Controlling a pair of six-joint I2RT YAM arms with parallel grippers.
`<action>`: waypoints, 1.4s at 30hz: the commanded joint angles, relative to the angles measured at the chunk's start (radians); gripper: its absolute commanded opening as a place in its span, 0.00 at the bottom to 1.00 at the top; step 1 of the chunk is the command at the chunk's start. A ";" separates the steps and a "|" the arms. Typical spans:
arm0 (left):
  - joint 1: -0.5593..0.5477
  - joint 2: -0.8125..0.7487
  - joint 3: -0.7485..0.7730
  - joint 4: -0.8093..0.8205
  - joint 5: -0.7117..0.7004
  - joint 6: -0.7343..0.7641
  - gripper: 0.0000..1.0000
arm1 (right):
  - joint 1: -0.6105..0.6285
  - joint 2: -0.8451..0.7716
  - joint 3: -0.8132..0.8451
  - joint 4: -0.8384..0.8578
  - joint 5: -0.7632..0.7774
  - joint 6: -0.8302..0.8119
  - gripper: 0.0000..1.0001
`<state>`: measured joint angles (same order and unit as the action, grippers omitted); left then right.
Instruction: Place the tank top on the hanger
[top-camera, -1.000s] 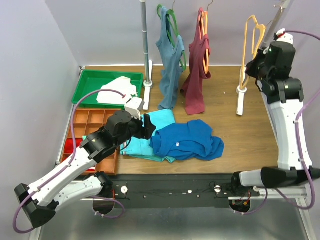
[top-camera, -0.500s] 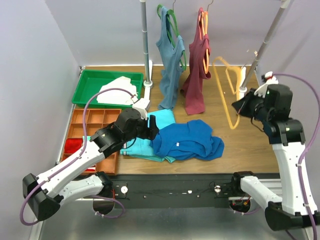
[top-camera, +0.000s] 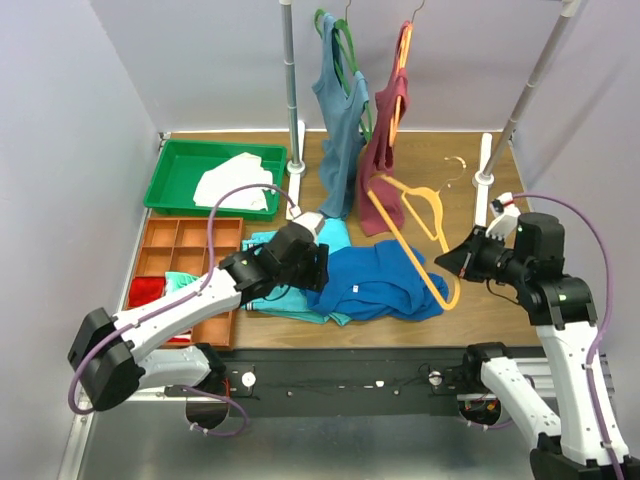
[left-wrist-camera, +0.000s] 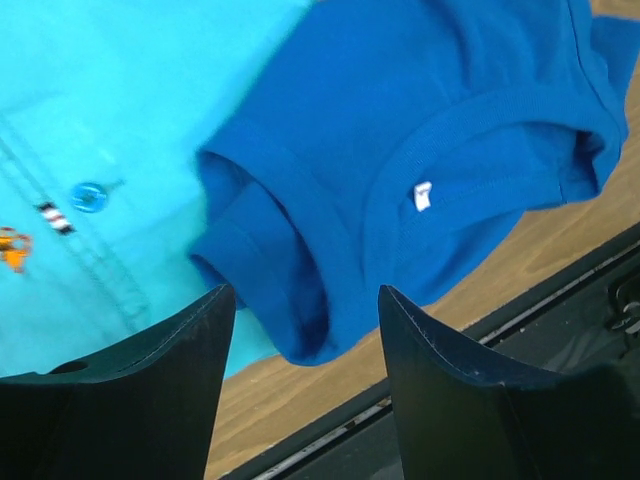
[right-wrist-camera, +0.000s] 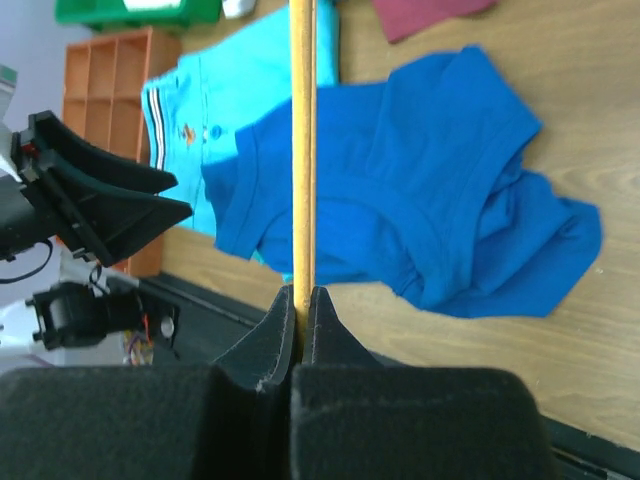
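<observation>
The royal blue tank top (top-camera: 375, 280) lies crumpled on the wooden table, partly over a turquoise garment. In the top view my left gripper (top-camera: 318, 268) hovers open over its left edge. From the left wrist, the neckline with a white label (left-wrist-camera: 420, 120) shows just beyond the open gripper (left-wrist-camera: 305, 300), and nothing is between the fingers. My right gripper (top-camera: 447, 266) is shut on the light-orange hanger (top-camera: 405, 247), holding it tilted over the tank top's right side. In the right wrist view the hanger's bar (right-wrist-camera: 303, 150) runs up from the shut gripper (right-wrist-camera: 303, 295) across the tank top (right-wrist-camera: 420, 200).
A turquoise garment (top-camera: 290, 290) lies under the tank top. A green tray (top-camera: 165, 185) and an orange divided box (top-camera: 190, 250) sit at the left. A grey-blue top (top-camera: 340, 130) and a maroon top (top-camera: 385, 150) hang from the rack; its poles (top-camera: 290, 90) stand behind.
My right arm has carried the hanger down from the rack and leftward to over the tank top. My left gripper has come down over the tank top's edge, its jaws slightly narrower.
</observation>
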<state>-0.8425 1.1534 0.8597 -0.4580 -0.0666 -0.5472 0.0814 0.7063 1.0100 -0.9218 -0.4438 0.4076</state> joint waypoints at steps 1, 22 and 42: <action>-0.113 0.066 0.002 -0.014 -0.133 -0.108 0.67 | 0.063 0.035 -0.013 0.009 -0.041 -0.007 0.01; -0.170 0.138 -0.099 0.136 -0.150 -0.206 0.54 | 0.415 0.205 0.305 -0.305 0.283 -0.015 0.01; -0.064 0.147 -0.034 0.170 -0.030 -0.220 0.00 | 0.508 0.191 0.366 -0.264 0.303 0.019 0.01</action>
<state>-0.9627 1.2957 0.8009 -0.3256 -0.1722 -0.7483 0.5835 0.9680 1.4071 -1.2160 -0.1608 0.4019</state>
